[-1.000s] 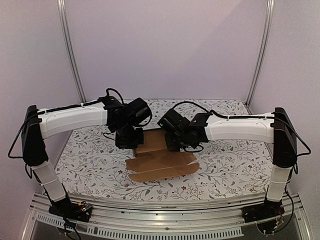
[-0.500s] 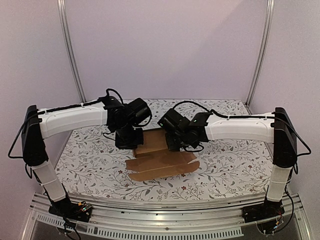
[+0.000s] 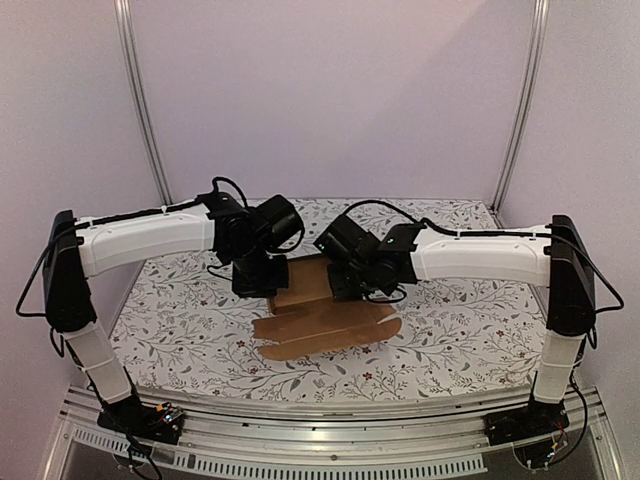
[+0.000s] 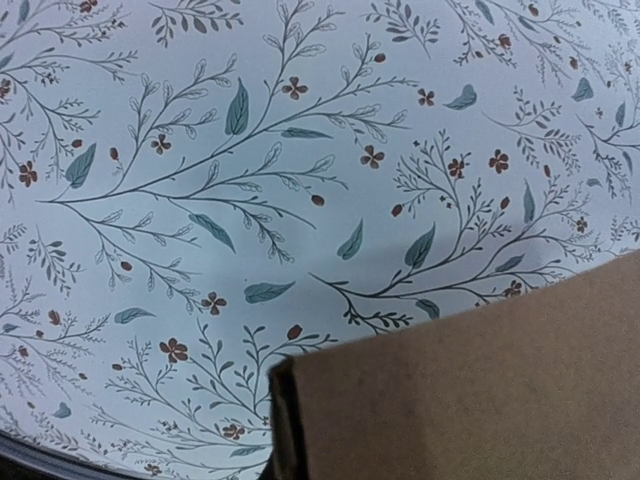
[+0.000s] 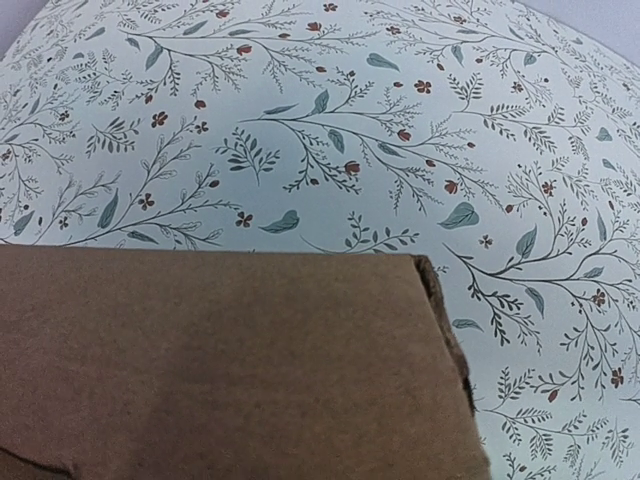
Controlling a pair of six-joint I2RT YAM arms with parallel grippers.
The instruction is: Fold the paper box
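The paper box point(image 3: 325, 325) is a brown cardboard sheet lying partly folded on the middle of the table, with its rear panel raised between my two wrists. My left gripper point(image 3: 262, 288) is at the box's back left corner and my right gripper point(image 3: 348, 292) is at its back right. In the left wrist view the cardboard point(image 4: 480, 380) fills the lower right and hides the fingers. The right wrist view is the same, with a cardboard panel point(image 5: 220, 360) covering the lower half and no fingers showing. I cannot see whether either gripper holds the cardboard.
The table point(image 3: 470, 320) has a floral-patterned cover and lilac walls on three sides. Two metal posts point(image 3: 140, 100) stand at the back corners. A metal rail point(image 3: 320, 440) runs along the near edge between the arm bases.
My right wrist has shifted slightly up and to the left. The near right end of the cardboard has slid a little to the right. The left arm has hardly moved.
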